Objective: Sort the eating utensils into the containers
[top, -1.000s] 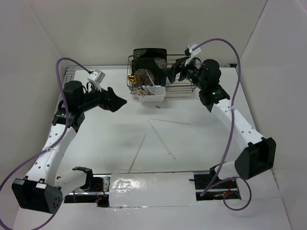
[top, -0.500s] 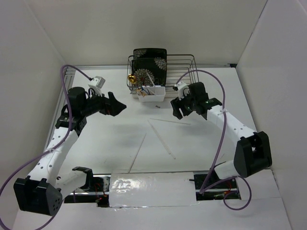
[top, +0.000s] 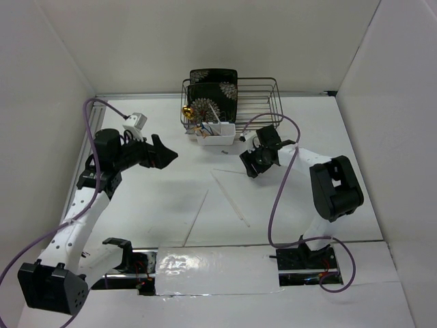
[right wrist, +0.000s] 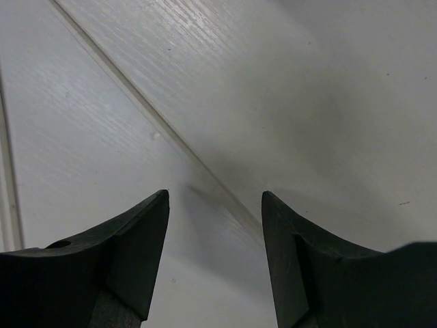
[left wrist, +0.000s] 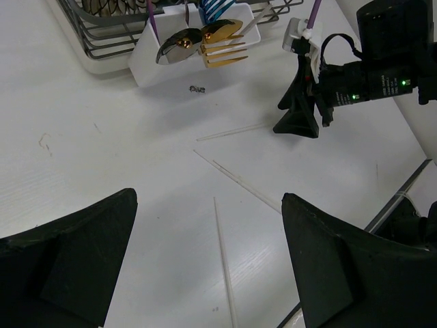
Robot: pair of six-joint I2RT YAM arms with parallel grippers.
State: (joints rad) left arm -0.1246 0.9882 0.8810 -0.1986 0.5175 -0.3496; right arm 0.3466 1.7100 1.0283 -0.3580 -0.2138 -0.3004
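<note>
Four pale chopsticks [top: 196, 215] lie loose on the white worktop [top: 136, 205], mid-frame in the overhead view. The right claw [right wrist: 215, 198] points down over them at centre right. Its jaws are parted, and one chopstick [right wrist: 130, 96] runs diagonally between the tips; whether they touch it cannot be told. The left claw [left wrist: 208, 197] hangs at centre left, spread wide and empty. At upper centre, against the black wire rack [top: 259, 80], the white caddy [top: 217, 140] holds a gold fork [left wrist: 222, 49] and a shiny spoon [left wrist: 174, 48].
</note>
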